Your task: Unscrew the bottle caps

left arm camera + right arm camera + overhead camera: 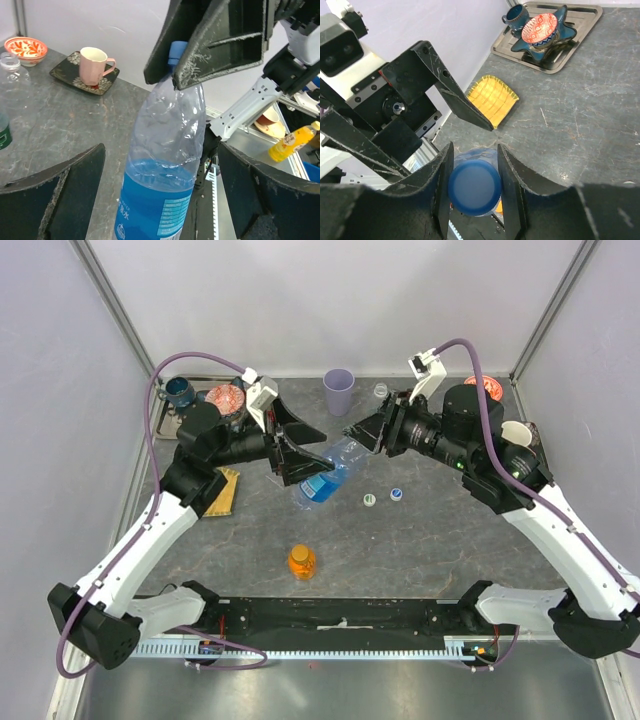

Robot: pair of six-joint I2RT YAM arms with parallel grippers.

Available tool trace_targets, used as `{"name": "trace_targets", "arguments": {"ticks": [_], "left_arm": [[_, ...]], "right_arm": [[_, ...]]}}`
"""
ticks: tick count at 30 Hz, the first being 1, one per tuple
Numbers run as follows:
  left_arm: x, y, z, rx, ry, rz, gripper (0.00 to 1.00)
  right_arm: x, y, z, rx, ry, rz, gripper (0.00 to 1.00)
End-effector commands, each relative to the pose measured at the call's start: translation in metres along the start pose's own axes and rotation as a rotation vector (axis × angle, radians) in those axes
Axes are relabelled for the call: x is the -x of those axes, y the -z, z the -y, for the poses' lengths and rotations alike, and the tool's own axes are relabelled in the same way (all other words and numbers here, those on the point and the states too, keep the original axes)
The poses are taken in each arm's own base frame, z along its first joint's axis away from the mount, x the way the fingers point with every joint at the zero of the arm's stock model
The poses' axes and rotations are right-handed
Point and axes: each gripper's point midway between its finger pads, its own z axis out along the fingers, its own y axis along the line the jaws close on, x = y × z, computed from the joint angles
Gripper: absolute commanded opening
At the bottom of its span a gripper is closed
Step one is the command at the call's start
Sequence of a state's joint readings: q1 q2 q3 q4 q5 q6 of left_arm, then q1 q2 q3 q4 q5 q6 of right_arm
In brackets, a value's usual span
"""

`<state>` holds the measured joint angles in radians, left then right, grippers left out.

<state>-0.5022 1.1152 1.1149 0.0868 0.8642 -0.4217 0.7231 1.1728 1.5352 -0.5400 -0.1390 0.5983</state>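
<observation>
A clear bottle with a blue label (328, 478) is tilted between my two grippers above the table's middle. My right gripper (358, 430) is shut on its blue cap (474, 186), which also shows in the left wrist view (176, 52). My left gripper (308, 453) is open around the bottle's body (159, 200), with a gap on each side of it. A short orange bottle (302, 561) stands capped near the front. A white and green cap (369, 499) and a blue cap (396, 494) lie loose on the table. An open clear bottle (381, 392) stands at the back.
A purple cup (339, 391) stands at the back centre. A tray (205, 390) with a blue cup and a patterned bowl is at the back left, with a yellow mat (226, 490) in front of it. A red bowl (484, 386) and a pink mug (94, 65) stand at the back right.
</observation>
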Motion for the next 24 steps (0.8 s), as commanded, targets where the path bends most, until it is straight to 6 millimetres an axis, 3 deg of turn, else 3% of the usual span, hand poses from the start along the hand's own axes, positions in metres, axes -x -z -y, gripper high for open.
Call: {"name": "trace_targets", "arguments": {"ticks": [1, 5, 10, 24], "left_arm": [[0.007, 0.001, 0.033, -0.136, -0.046, 0.001, 1.0], [0.003, -0.003, 0.032, -0.099, -0.108, -0.001, 1.0], [0.002, -0.008, 0.015, 0.038, -0.185, 0.003, 0.99], [-0.024, -0.025, -0.005, 0.144, -0.25, -0.077, 1.0]], "right_arm": [[0.02, 0.009, -0.022, 0.071, -0.021, 0.05, 0.0], [0.024, 0.004, -0.018, 0.045, -0.057, 0.072, 0.0], [0.024, -0.004, -0.012, 0.014, -0.102, 0.074, 0.0], [0.016, -0.018, -0.02, 0.025, -0.132, 0.055, 0.0]]}}
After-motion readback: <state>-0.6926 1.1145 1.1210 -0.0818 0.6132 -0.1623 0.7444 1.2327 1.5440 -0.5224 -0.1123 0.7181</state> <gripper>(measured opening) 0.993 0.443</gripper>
